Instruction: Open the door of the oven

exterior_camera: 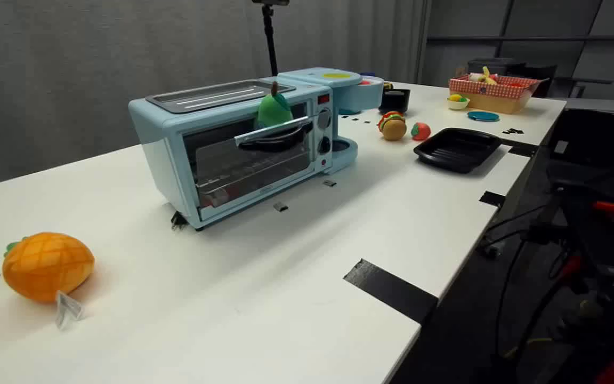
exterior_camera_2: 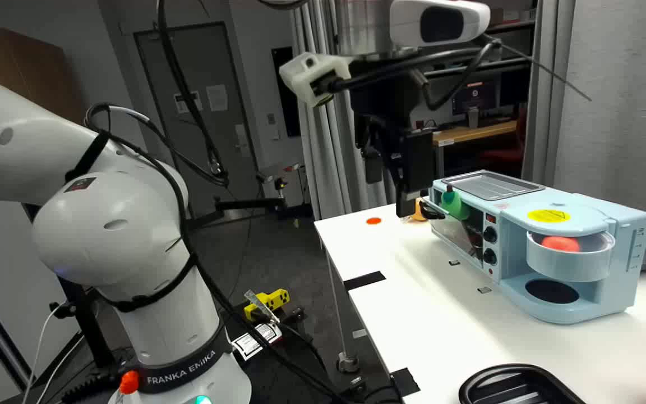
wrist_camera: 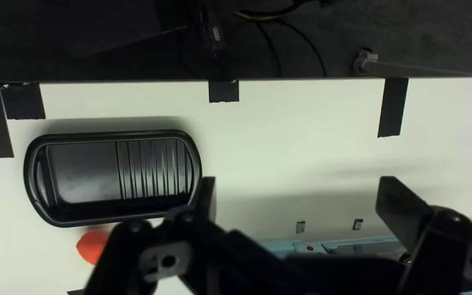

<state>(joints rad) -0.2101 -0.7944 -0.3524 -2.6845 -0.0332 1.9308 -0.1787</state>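
Note:
The light blue oven [exterior_camera: 155,144] stands on the white table and also shows in an exterior view [exterior_camera_2: 516,201]. Its glass door [exterior_camera: 251,165] is tilted partly open at the top, with a dark bar handle [exterior_camera: 277,140] along its upper edge. A green toy fruit [exterior_camera: 273,110] sits in the gap behind the door's top edge. My gripper [exterior_camera_2: 393,191] points down, close to the handle [exterior_camera_2: 431,211] in that view; its exact distance is unclear. In the wrist view the gripper [wrist_camera: 299,196] is open and empty, with the oven's lower front [wrist_camera: 281,246] beyond it, partly hidden.
A black tray [wrist_camera: 113,176] lies near the table edge. An orange toy pineapple [exterior_camera: 48,266] lies beside the oven. A toy burger [exterior_camera: 392,128], a strawberry [exterior_camera: 420,131] and a checked basket [exterior_camera: 491,98] stand farther along the table. A blue cup-shaped holder [exterior_camera_2: 570,261] juts from the oven's side.

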